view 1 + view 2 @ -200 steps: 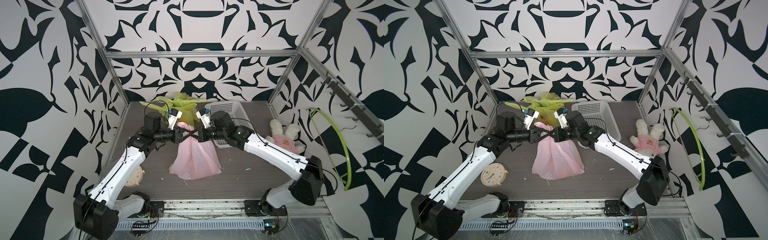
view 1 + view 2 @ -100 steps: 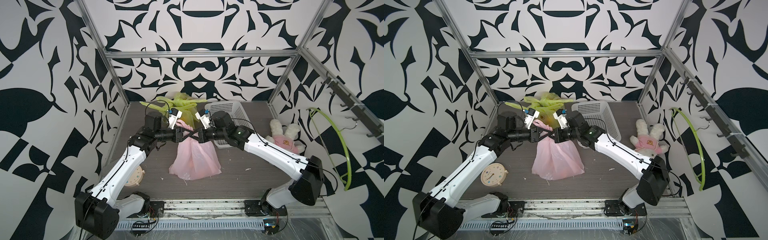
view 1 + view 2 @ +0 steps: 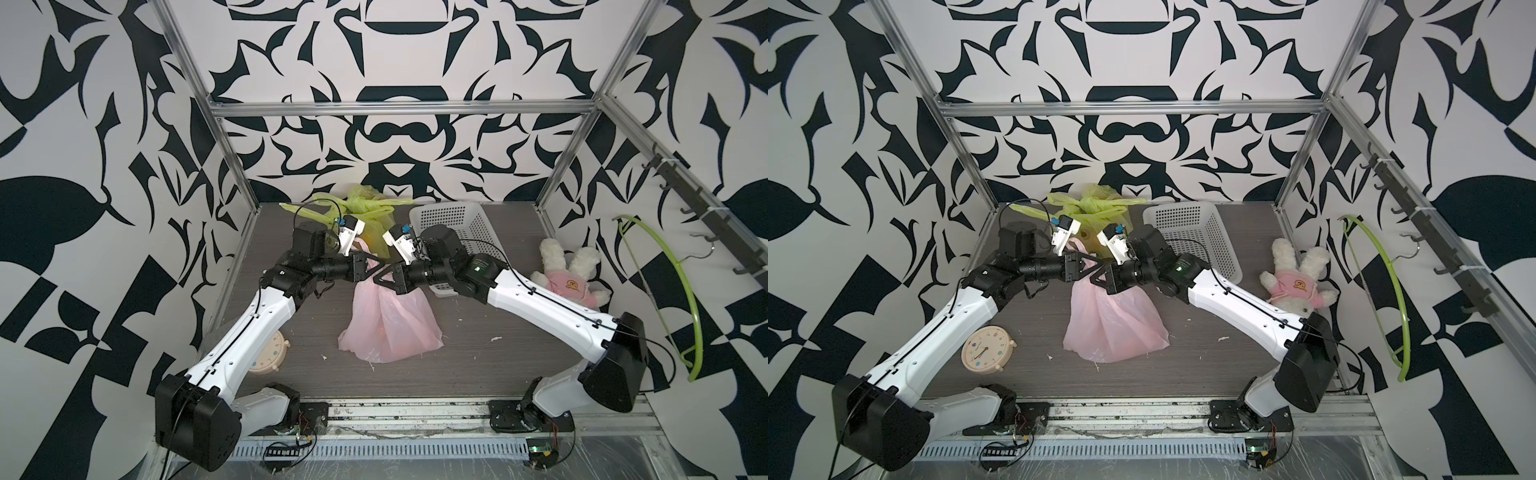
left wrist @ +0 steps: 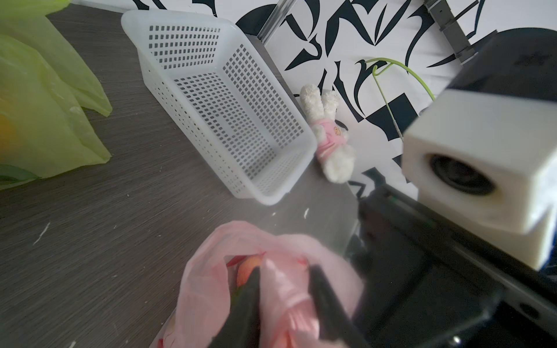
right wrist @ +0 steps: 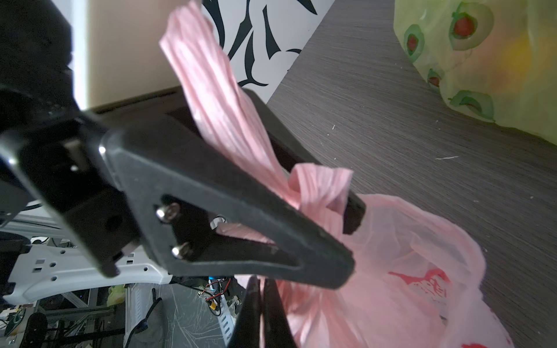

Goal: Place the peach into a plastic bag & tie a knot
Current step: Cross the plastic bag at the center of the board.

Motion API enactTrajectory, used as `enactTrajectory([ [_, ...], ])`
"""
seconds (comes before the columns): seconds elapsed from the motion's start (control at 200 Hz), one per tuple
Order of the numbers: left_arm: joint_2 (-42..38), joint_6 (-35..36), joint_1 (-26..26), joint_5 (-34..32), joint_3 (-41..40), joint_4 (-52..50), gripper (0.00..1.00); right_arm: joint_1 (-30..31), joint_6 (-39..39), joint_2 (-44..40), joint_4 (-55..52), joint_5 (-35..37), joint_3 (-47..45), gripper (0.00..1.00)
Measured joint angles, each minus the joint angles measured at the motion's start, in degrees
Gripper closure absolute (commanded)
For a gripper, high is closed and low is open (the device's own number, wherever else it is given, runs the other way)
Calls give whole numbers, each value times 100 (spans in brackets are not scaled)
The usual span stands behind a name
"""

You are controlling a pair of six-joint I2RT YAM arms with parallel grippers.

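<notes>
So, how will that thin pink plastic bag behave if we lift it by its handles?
Probably floppy: the thin pink plastic bag sags in loose folds below its twisted handles. Likely bottom-heavy and prone to swing, since the round peach sits inside.

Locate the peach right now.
The peach is inside the pink bag, mid-table in both top views, in front of the green bag and white basket; only the left wrist view shows it, through the bag's mouth.

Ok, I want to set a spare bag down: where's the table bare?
Bare: table between pink bag, right arm and front rail; smaller patch between clock and pink bag. Crowded: the back, with green bag, basket, and left gripper and right gripper at the pink bag's top.
</notes>
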Motion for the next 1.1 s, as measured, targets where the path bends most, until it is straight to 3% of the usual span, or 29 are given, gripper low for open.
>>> enactTrajectory([
  [0.17,11,-55,0,74,2,37,97,0,-105,0,-20,-79,11,100],
  [0.3,15,-22,0,192,11,81,100,-31,-205,0,-269,-254,179,64],
  [0.485,26,87,2,501,22,216,100,-361,-507,-286,-625,-752,446,41],
  [0.755,24,151,2,1429,85,457,100,-1499,-791,-649,-831,-1416,789,29],
  [1.1,22,146,2,1829,136,514,100,-1104,-1056,297,-1147,-2131,986,28],
])
